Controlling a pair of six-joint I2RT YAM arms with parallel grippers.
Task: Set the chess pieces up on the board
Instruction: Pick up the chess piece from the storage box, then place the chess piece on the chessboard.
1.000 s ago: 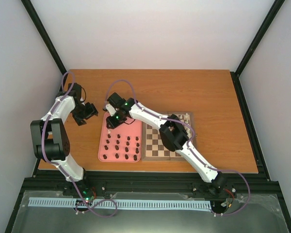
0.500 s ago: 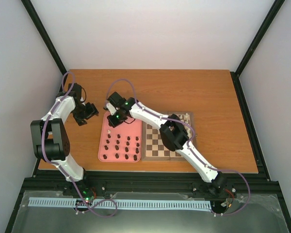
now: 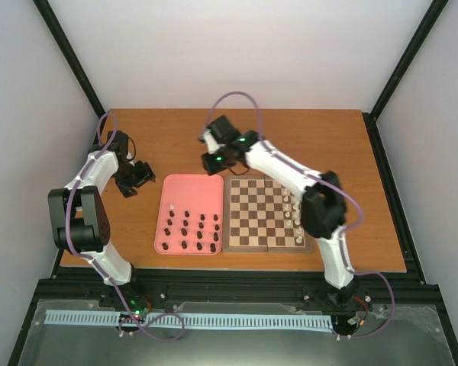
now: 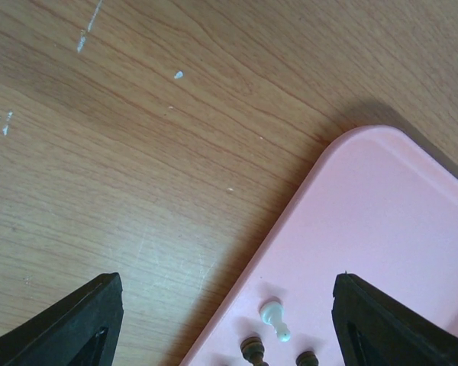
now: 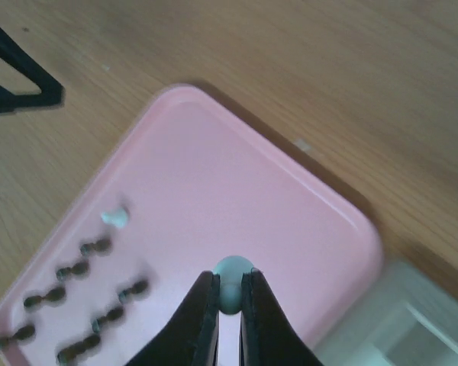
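The board (image 3: pixel 253 215) lies right of the pink tray (image 3: pixel 200 191). Several white pieces (image 3: pixel 294 217) stand along its right side. Several dark pieces (image 3: pixel 192 230) and one white piece (image 3: pixel 171 207) stand in the tray. My right gripper (image 3: pixel 212 162) hangs above the tray's far right corner, next to the board's far left corner. In the right wrist view it (image 5: pixel 229 293) is shut on a white piece (image 5: pixel 233 273) held above the tray (image 5: pixel 214 175). My left gripper (image 3: pixel 134 177) is open and empty left of the tray; its view (image 4: pixel 227 293) shows the lone white piece (image 4: pixel 275 319).
The board's corner (image 5: pixel 416 328) shows at the lower right of the right wrist view, blurred. Dark pieces (image 5: pixel 80 268) and the lone white one (image 5: pixel 114 218) stand in the tray's near part. Bare wooden table (image 3: pixel 343 152) lies behind and right of the board.
My right gripper has lifted from the tray's far left part and swung right and back with a white piece. The arm now leaves most of the board uncovered. The left arm has not moved.
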